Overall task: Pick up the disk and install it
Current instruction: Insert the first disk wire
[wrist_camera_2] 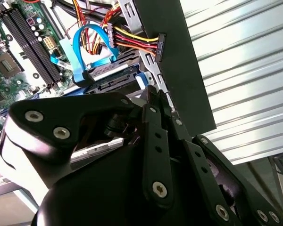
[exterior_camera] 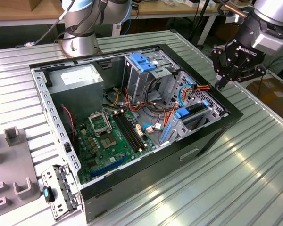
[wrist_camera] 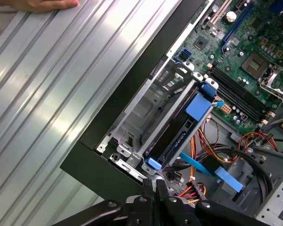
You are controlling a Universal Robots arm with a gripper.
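Closest to both wrist cameras, the black tool (wrist_camera: 155, 183) (wrist_camera_2: 151, 94), fingertips pressed together and gripping nothing. In the exterior view, hangs above the rim of the open computer case (exterior_camera: 179, 162) at two o'clock from the disk (exterior_camera: 194, 114), clear of it and not touching.

Disk seated on edge in the grey metal drive bay (wrist_camera: 141, 113), at the three o'clock end of the case in the exterior view. Dark side face upward, blue carrier tabs at both ends in the first wrist view (wrist_camera: 179, 132).

Just beside it, a looping blue ribbon cable (wrist_camera_2: 80, 44) and a bundle of red, yellow and orange wires (wrist_camera_2: 132, 42) ending in a black plug. Cannot tell whether either is plugged into the disk.

Further out in the exterior view:
- green motherboard (exterior_camera: 111, 136) at nine o'clock from the disk
- grey cage with a blue latch (exterior_camera: 144, 63) at eleven o'clock
- power-supply box (exterior_camera: 80, 77) beyond that, in the case's ten o'clock corner

Outside the case — ribbed metal surface (exterior_camera: 254, 179) all round. Loose grey bracket (exterior_camera: 61, 188) lying by the seven o'clock corner. Arm's base (exterior_camera: 80, 47) bolted down past the far wall. In the first wrist view, a person's hand (wrist_camera: 42, 4) flat on the surface, well apart from the case.
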